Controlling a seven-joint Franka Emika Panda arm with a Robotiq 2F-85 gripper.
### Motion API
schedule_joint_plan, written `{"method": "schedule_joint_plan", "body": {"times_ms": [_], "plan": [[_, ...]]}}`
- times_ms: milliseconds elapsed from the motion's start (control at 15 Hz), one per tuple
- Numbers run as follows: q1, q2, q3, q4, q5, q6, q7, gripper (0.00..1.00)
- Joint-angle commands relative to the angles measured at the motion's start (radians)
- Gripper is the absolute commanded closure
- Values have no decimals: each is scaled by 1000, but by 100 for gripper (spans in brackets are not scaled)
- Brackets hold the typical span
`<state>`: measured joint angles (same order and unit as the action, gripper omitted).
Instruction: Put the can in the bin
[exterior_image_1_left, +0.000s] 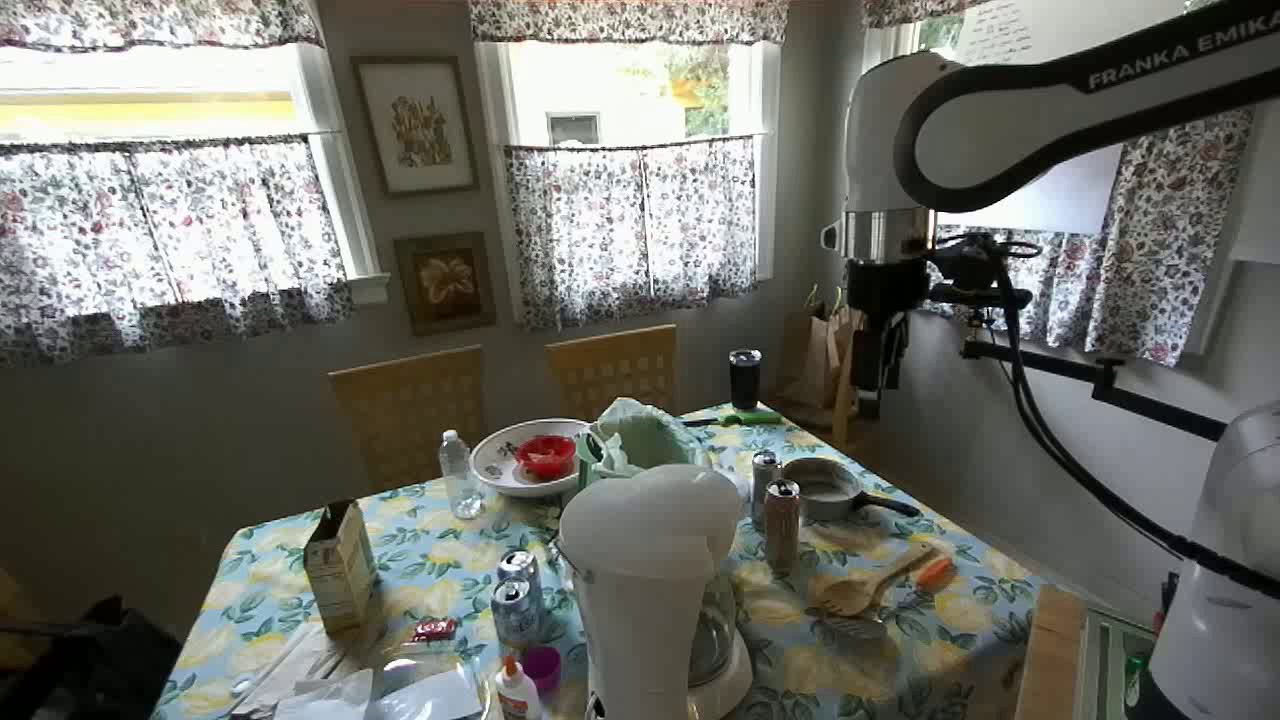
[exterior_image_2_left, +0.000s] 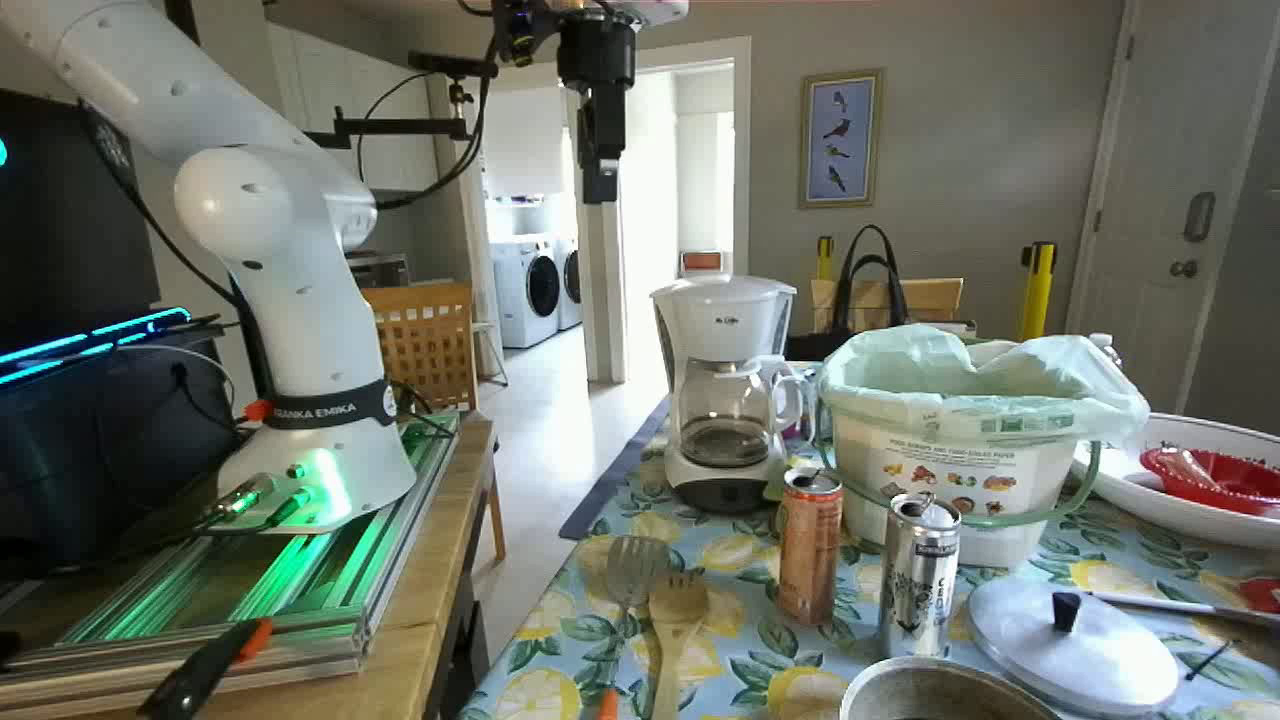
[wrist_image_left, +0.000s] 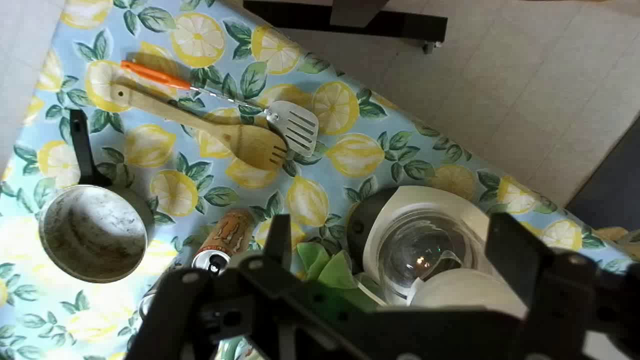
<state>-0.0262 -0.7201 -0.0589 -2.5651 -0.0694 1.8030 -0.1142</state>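
Gripper (wrist_image_left: 392, 236) is being held spread; silver can (exterior_image_2_left: 914, 590), standing outside bin (exterior_image_2_left: 945, 462), is being partly hidden by it in wrist view, by orange can (exterior_image_1_left: 782, 530) in an exterior view.

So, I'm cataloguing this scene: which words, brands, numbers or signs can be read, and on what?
"FRANKA EMIKA", on the robot arm and its base collar.
"FOOD SCRAPS AND FOOD-SOILED PAPER", on the white bin.
Probably "Mr. Coffee", small, on the coffee maker.
Too small or blurred to read: print on the bin liner, orange can, silver can beside it, two other cans, red packet, glue bottle, handwritten sheet.
No readable numbers.
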Motion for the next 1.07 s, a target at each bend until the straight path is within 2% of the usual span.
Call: {"method": "schedule_joint_plan", "body": {"times_ms": [0,267,333,400,733,1000], "plan": [[2,0,-1,2,-1,-2,1,0],[2,0,-1,2,-1,-2,1,0],[-11,23,-1,11,25,30,56,0],[-21,65,-11,32,58,83,103,0],[-45,236,-71,91,171,307,170,0],[-38,368,-105,97,226,536,106,0]]}}
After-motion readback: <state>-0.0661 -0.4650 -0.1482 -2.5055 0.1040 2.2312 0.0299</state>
